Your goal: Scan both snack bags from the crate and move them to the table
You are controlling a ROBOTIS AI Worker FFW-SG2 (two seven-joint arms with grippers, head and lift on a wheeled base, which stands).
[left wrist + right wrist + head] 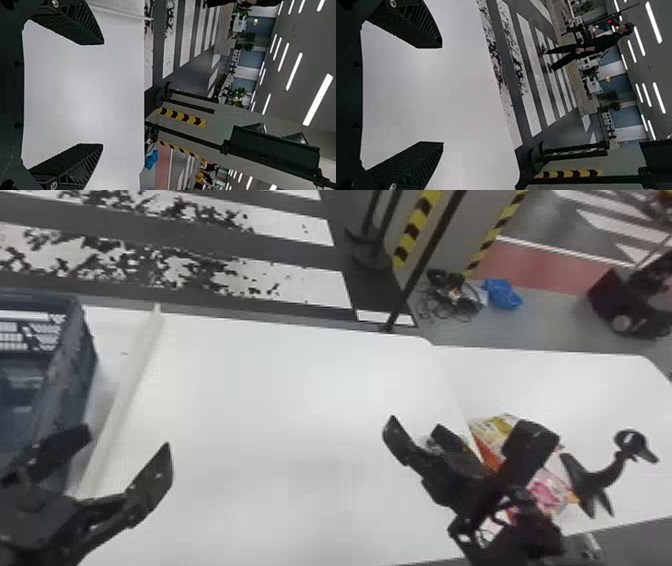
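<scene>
At the head view's left edge is the blue-grey crate (62,375), partly cut off. My left gripper (127,437) is beside its near right side, open over the white table. The left wrist view has the same gripper (102,94) with its fingers wide apart and nothing between them. Toward the right, my right gripper (415,427) is over the table, also open; in the right wrist view, the gripper (442,95) holds nothing. Beyond and beside the right arm lie a yellow-and-orange snack bag (492,429) and a pink one (547,492), both partly covered by that arm.
A black curved stand (595,482) rises right of the bags. The white table (300,400) spans the middle, with a raised pale ridge (135,365) near the crate. A dark pole (425,260) stands past the far edge.
</scene>
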